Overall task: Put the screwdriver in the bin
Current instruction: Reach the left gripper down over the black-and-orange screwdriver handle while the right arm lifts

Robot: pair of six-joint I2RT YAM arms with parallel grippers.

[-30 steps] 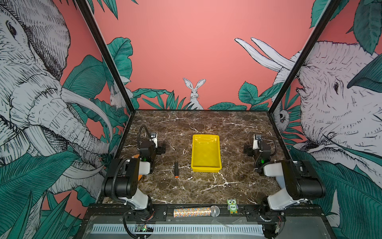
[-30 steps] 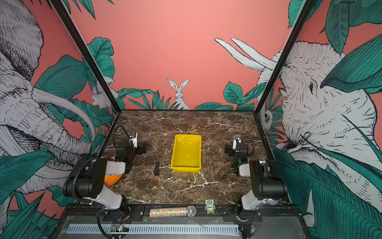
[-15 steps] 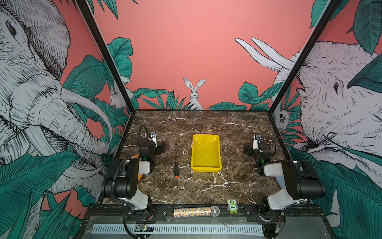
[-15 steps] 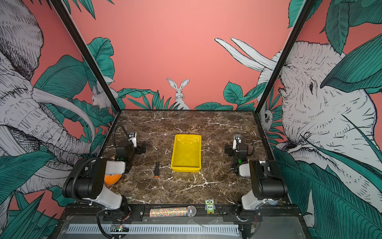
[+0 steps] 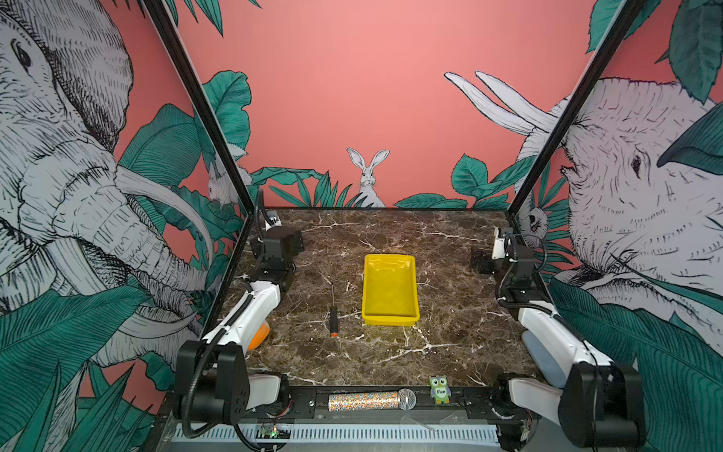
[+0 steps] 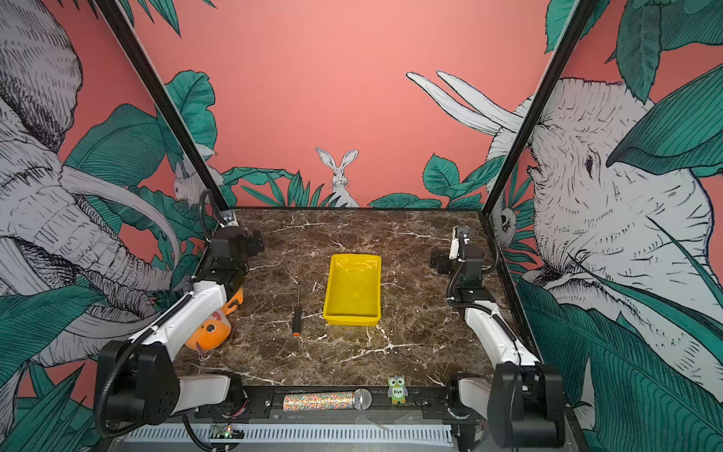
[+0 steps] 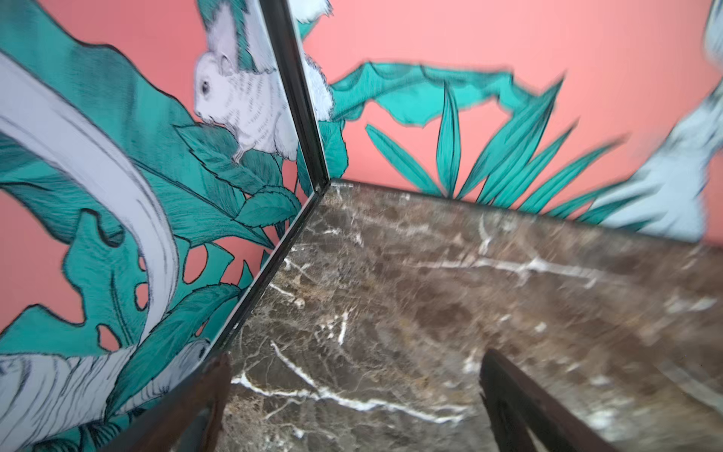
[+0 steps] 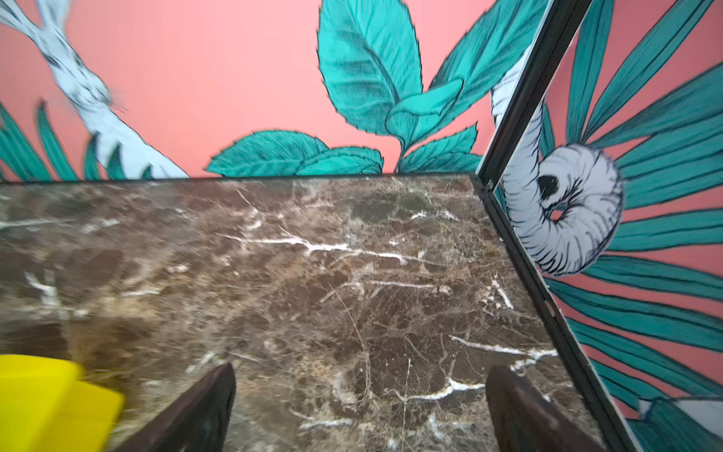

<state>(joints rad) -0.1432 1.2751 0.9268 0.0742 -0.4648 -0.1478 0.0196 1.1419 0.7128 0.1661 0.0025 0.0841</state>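
Note:
The screwdriver (image 5: 333, 317) (image 6: 297, 317) lies on the marble table just left of the bin, its orange cap toward the front and its thin shaft pointing back. The yellow bin (image 5: 389, 291) (image 6: 354, 291) stands empty at the table's middle; a corner of the bin (image 8: 47, 399) shows in the right wrist view. My left gripper (image 5: 287, 238) (image 6: 252, 240) (image 7: 356, 354) hovers open near the back left wall, well away from the screwdriver. Near the right wall, my right gripper (image 5: 479, 260) (image 6: 438, 262) (image 8: 360, 367) is open with nothing between its fingers.
An orange toy fish (image 6: 209, 330) lies under the left arm. A glittery microphone (image 5: 367, 400) and a small owl figure (image 5: 440, 388) sit on the front rail. Printed walls close in the left, right and back sides.
Both arms have lifted a little off their resting poses, the left one more. The screwdriver and bin have not moved.

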